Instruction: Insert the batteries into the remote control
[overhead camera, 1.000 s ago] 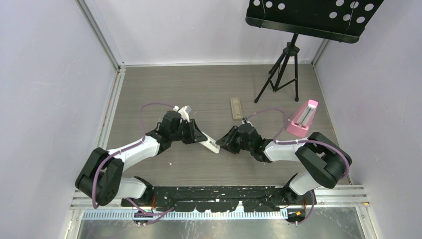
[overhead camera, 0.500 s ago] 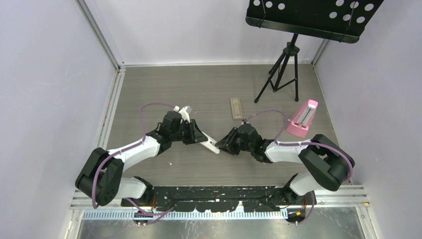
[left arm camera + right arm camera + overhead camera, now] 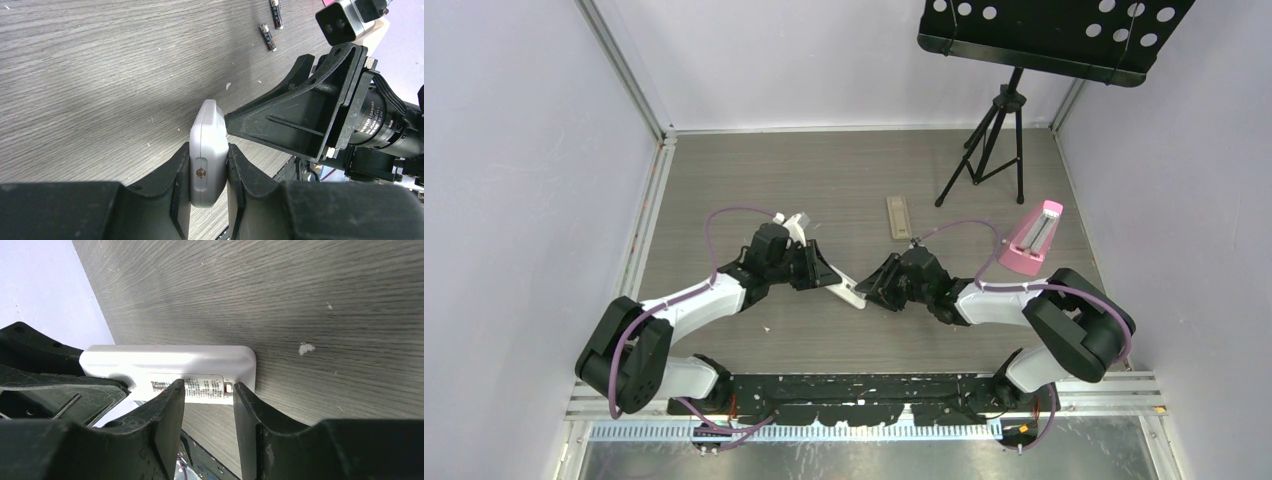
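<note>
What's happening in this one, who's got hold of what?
The left gripper clamps what looks like the remote control, a white bar held on edge over the table. The right gripper has its jaws apart, its fingertips straddling a printed label near the bar's free end, with no clear grip on it. Two batteries lie loose on the table beyond. Whether any are loaded can't be told.

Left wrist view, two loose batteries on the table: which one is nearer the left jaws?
The lower battery, whole in the picture, is nearer. The other battery lies beyond it, cut off by the top edge.
</note>
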`<move>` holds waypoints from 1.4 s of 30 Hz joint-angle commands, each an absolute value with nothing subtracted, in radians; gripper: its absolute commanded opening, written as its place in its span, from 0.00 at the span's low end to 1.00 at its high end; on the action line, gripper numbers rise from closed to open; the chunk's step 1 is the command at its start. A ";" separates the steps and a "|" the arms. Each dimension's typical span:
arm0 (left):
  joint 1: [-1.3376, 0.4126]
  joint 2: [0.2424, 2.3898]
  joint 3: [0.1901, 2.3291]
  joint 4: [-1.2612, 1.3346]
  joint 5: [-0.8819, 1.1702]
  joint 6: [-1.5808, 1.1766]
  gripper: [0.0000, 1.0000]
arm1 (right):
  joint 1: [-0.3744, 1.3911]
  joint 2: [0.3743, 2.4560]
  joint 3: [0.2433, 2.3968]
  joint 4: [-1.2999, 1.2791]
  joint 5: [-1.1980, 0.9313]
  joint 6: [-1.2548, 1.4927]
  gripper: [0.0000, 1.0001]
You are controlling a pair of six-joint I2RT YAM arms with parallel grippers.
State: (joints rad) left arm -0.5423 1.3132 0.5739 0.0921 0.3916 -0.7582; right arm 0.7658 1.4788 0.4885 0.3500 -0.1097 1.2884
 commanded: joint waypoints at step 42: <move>-0.626 1.372 0.597 -0.162 0.234 -0.651 0.00 | 0.773 1.506 0.341 1.071 -0.137 1.195 0.43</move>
